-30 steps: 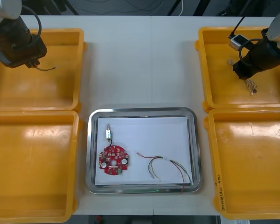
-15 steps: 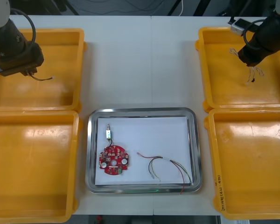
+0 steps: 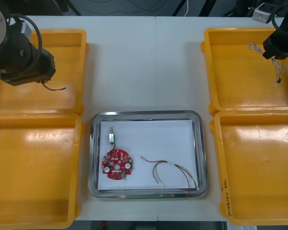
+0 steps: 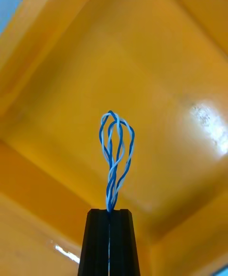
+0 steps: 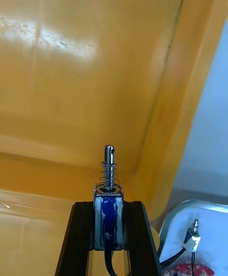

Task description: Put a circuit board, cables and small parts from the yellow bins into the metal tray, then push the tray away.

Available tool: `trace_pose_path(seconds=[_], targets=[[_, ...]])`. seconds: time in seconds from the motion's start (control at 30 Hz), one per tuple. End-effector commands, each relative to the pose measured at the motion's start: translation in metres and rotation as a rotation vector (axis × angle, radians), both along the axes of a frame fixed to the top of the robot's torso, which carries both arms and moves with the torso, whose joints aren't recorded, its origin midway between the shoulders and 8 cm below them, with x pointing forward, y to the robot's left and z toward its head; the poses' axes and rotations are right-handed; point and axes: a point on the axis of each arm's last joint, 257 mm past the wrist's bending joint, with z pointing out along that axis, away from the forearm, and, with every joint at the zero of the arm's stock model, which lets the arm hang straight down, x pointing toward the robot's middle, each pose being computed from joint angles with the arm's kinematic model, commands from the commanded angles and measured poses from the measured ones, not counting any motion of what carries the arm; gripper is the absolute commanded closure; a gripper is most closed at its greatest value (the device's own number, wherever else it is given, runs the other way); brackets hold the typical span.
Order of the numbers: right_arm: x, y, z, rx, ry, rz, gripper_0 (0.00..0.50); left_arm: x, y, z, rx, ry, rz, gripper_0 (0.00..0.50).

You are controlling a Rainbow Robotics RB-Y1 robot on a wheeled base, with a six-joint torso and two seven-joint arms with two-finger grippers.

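My left gripper (image 5: 109,221) is shut on a small metal part (image 5: 109,200) with a blue body and a spring plunger, held above the far left yellow bin (image 3: 62,103); its black lead (image 3: 55,87) dangles below the left arm (image 3: 21,55). My right gripper (image 4: 109,216) is shut on a twisted blue and white cable (image 4: 115,150), which hangs over the far right yellow bin (image 3: 240,76) below the right arm (image 3: 282,42). The metal tray (image 3: 146,115), white inside, holds a round red circuit board (image 3: 116,164), another small metal part (image 3: 112,137) and a bundle of thin coloured wires (image 3: 170,171).
The near left bin (image 3: 38,167) and near right bin (image 3: 259,167) flank the tray. Bare table (image 3: 144,62) lies between the two far bins. The tray's corner (image 5: 187,209) sits just beyond the left bin's wall in the left wrist view.
The left arm has shifted right and nearer the tray with its part. The right arm has risen and moved toward the far right, carrying the cable up with it.
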Motion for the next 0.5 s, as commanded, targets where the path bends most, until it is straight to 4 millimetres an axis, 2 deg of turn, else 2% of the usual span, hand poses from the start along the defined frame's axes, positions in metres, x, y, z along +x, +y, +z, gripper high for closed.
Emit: trace_pose_path(seconds=[0.03,0.27,0.5], targets=[[-0.012,-0.027,0.030,-0.012,-0.099,-0.086,0.500,-0.010,0.000,0.008,0.037,-0.033,-0.030,0.500],[-0.023,-0.008,0.047,0.007,-0.212,-0.074,0.500,-0.013,-0.023,0.009,0.025,-0.048,-0.077,0.500],[-0.040,0.035,0.045,-0.068,-0.273,0.069,0.500,-0.017,-0.033,0.008,0.017,-0.044,-0.111,0.500]])
